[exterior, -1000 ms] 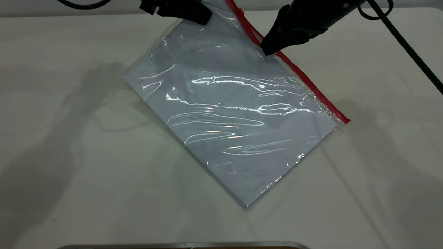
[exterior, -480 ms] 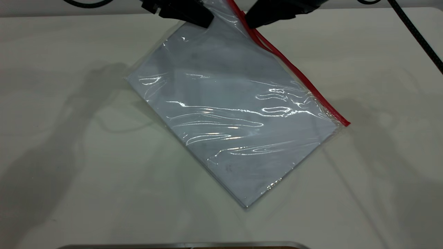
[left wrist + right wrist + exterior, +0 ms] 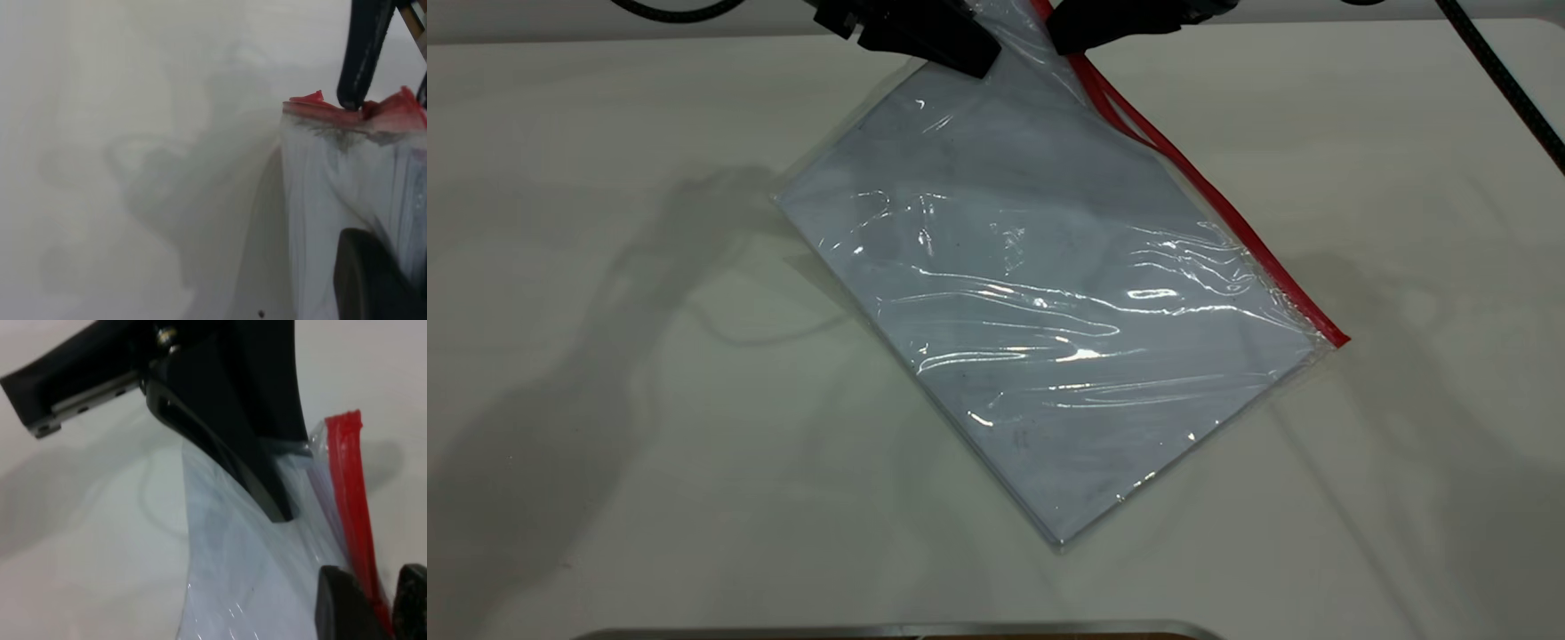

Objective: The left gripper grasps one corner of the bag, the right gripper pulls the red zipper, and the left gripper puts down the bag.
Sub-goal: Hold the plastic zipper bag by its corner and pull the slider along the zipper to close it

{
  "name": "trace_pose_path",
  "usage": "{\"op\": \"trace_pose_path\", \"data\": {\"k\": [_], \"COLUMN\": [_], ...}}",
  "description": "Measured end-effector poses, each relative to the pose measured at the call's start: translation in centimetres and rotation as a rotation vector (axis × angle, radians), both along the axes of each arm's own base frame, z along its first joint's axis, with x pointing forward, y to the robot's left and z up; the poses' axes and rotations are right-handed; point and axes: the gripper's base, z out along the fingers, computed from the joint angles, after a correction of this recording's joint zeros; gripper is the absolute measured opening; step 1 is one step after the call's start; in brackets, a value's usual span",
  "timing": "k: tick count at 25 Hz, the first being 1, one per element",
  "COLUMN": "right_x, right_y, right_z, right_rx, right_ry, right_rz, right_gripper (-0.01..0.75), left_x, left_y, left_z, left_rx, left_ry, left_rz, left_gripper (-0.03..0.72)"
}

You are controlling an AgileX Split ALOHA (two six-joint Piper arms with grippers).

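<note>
Exterior view: white counter (image 3: 605, 444) carries the bag (image 3: 1049, 302), far end lifted toward the top edge, where both hands are partly cut off. Left hand (image 3: 960, 49) is clamped on the corner (image 3: 303, 450). Right hand (image 3: 373, 600) is closing on the red zipper (image 3: 1227, 213); slider itself not visible.

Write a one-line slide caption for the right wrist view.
Left gripper pinches the bag corner; right gripper straddles the red zipper.
</note>
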Motion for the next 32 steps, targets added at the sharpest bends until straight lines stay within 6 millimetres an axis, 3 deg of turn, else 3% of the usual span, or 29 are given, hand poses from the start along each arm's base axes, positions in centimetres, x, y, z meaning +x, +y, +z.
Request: {"op": "trace_pose_path", "data": {"k": [14,24,32], "right_x": [0.03,0.06,0.05], "right_y": [-0.19,-0.25,-0.47], "right_z": [-0.19,-0.24,-0.69], "right_rx": [-0.037,-0.047,-0.081], "right_ry": [-0.014,-0.018,-0.005], "right_rz": [0.007,0.006,0.001], "right_gripper": [0.194,0.033,0.029], "left_x": [-0.03,-0.05,-0.03], "left_y": [-0.01,-0.05,-0.06], "left_z": [0.01,0.01,0.01], "left_rx": [-0.001,-0.001,-0.001], "left_ry": [0.004,0.004,0.003], "left_rz": [-0.001,-0.002,0.0], "left_gripper": [0.052,0.052,0.052]}}
